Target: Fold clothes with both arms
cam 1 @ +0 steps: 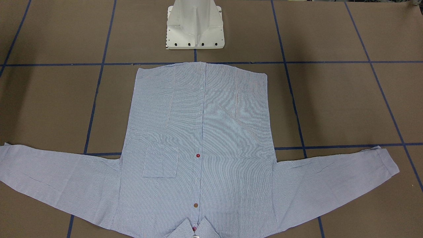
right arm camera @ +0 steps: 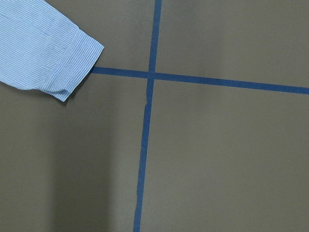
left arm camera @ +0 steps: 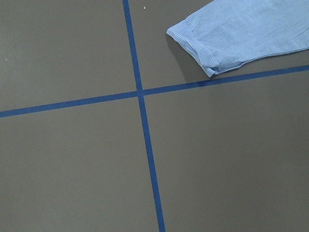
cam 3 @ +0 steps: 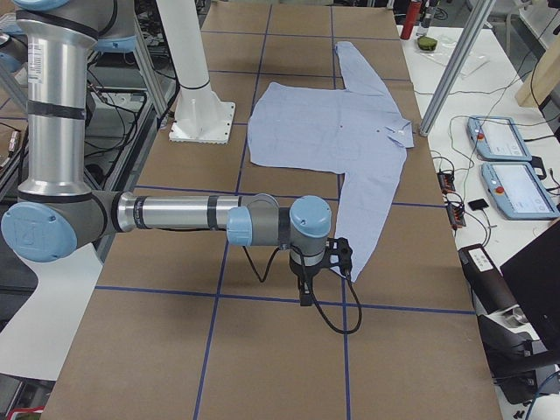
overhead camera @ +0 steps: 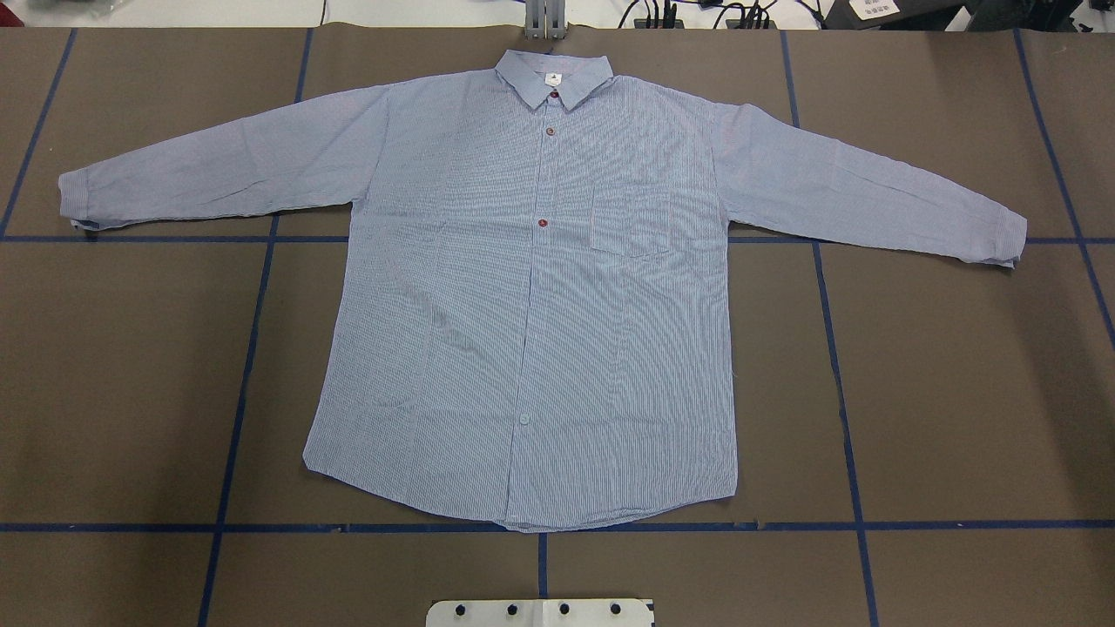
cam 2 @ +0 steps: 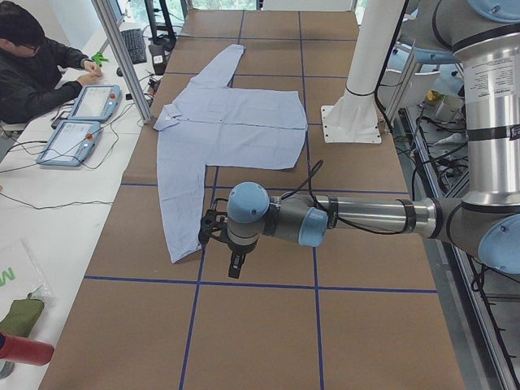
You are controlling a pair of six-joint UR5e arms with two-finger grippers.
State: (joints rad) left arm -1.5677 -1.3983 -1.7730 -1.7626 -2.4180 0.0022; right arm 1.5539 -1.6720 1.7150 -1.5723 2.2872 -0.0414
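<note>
The striped shirt (overhead camera: 540,287) lies flat and face up on the brown table, buttoned, with both sleeves spread out to the sides and the collar (overhead camera: 552,77) at the far edge. It also shows in the front view (cam 1: 198,132). My left gripper (cam 2: 233,266) hangs above the table beside the left sleeve's cuff (left arm camera: 207,46), apart from it. My right gripper (cam 3: 305,293) hangs beside the right sleeve's cuff (right arm camera: 67,67), also apart. Neither holds cloth. I cannot tell whether they are open or shut.
The white pedestal base (cam 1: 195,26) stands just behind the shirt's hem. Blue tape lines (overhead camera: 248,348) cross the table in a grid. An operator (cam 2: 36,69) sits past the table's far edge with two tablets (cam 2: 81,122). An aluminium post (cam 2: 122,57) stands near the collar.
</note>
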